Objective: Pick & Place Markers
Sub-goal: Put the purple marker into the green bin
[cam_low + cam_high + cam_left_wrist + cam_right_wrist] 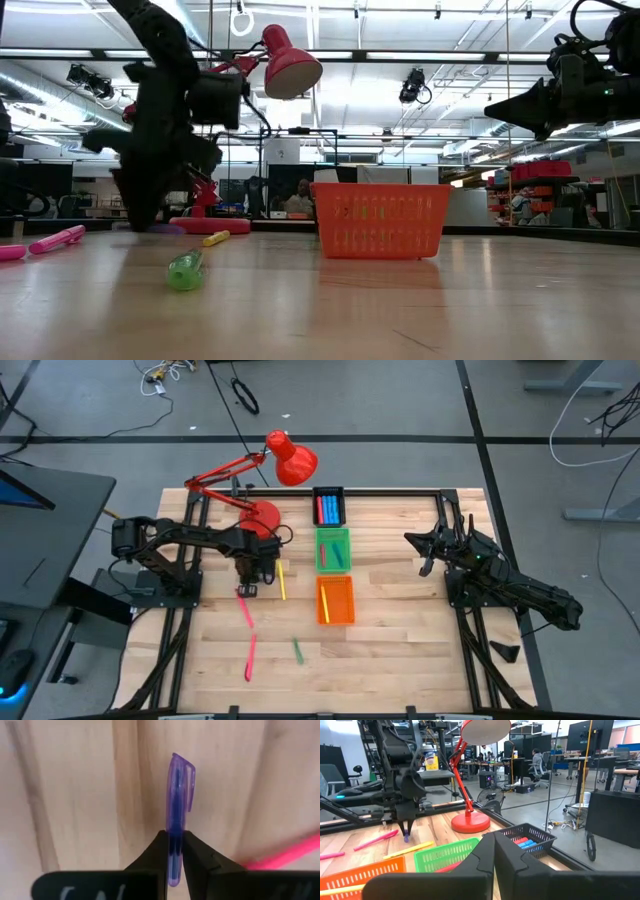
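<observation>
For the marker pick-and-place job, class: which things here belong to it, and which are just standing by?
Job:
purple marker, shut in left gripper
pink markers
yellow marker
green marker
orange tray
green tray
black tray

Bystanders:
red lamp
right gripper, waiting

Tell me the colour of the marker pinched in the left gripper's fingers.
Purple: the marker is translucent purple, clearest in the left wrist view, where the left gripper pinches it.

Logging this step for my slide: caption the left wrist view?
Left pincer shut on a purple marker above the wooden table.
</observation>
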You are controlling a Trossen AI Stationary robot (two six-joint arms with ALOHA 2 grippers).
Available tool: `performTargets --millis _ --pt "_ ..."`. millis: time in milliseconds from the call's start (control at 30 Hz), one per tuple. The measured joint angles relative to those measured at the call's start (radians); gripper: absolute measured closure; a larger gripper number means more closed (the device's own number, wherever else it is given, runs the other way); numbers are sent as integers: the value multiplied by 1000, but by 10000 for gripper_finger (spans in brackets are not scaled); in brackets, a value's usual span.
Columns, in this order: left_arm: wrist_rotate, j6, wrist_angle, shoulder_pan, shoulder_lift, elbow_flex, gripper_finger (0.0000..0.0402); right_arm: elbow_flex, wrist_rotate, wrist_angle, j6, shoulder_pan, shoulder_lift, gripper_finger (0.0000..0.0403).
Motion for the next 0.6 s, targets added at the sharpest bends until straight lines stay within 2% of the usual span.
performTargets --millis 233,600 --pt "38 -218 -65 -17 -34 113 368 0 0 0 0 0 0 392" --pt "28 -656 -271 -130 -56 345 368 0 -1 1 0 0 4 392"
